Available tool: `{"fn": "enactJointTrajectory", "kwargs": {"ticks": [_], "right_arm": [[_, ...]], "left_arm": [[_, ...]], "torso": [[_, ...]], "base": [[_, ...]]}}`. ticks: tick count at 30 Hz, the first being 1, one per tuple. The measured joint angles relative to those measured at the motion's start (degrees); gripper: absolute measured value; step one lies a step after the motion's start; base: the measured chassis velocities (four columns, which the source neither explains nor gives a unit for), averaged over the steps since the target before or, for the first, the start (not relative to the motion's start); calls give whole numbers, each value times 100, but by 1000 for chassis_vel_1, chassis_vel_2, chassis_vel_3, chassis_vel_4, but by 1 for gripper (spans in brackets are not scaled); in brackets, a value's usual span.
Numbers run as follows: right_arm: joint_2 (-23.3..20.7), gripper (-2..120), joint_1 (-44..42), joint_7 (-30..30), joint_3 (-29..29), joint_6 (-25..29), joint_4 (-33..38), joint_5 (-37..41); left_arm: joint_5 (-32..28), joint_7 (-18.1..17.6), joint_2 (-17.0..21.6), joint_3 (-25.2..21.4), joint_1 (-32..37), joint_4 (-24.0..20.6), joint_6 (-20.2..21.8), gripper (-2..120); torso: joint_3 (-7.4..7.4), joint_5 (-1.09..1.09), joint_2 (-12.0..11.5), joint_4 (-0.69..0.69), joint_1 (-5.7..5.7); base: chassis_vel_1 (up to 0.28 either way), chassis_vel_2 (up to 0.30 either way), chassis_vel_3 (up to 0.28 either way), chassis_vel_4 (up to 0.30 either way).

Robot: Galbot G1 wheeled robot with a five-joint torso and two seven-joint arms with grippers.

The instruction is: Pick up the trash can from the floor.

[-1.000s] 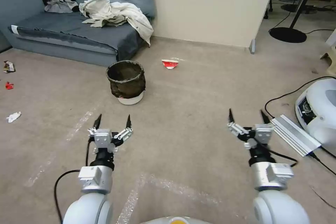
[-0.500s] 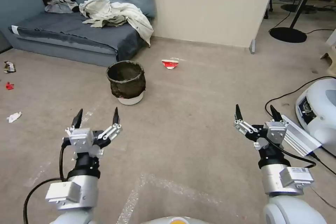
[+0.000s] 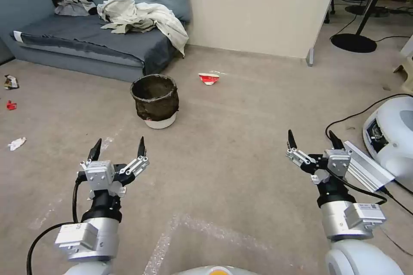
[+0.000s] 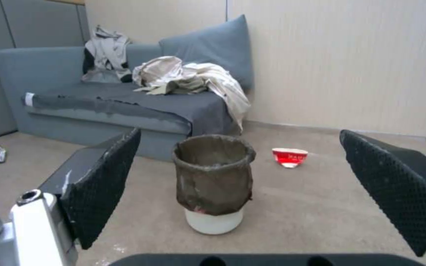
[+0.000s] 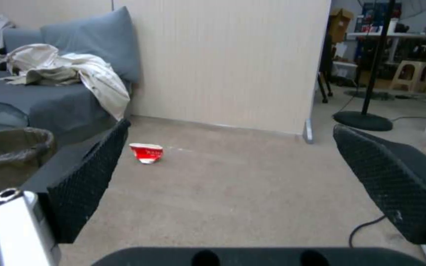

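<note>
You have 1 trash can [image 3: 155, 99] standing upright on the floor [image 3: 232, 120], just in front of the grey sofa [image 3: 86, 36], with 1 crushed red-and-white cup [image 3: 209, 78] lying apart beside it. 3 scraps of litter [image 3: 16, 143] lie on the carpet at your far left. Your 2 grippers hover over the carpet, well short of the can: left gripper [image 3: 118, 150] spread wide, right gripper [image 3: 312, 141] spread wide, both empty.

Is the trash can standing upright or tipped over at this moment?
Upright. The trash can stands on its white base on the floor, rim facing up, bag folded over it.
</note>
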Motion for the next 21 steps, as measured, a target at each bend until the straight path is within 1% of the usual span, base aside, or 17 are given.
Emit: {"fn": "enactJointTrajectory", "kwargs": {"ticks": [15,21], "right_arm": [[15,100,7,12,-4,10,-41,-17],[24,100,6,34,-12,37,-39,-18]], "left_arm": [[79,50,-17,24,-2,20,16,100],[114,53,-13,41,-21,24,-8,100]], "torso": [[0,0,0,0,0],[0,0,0,1,0]], "base": [[0,0,0,0],[62,65,68,65]]}}
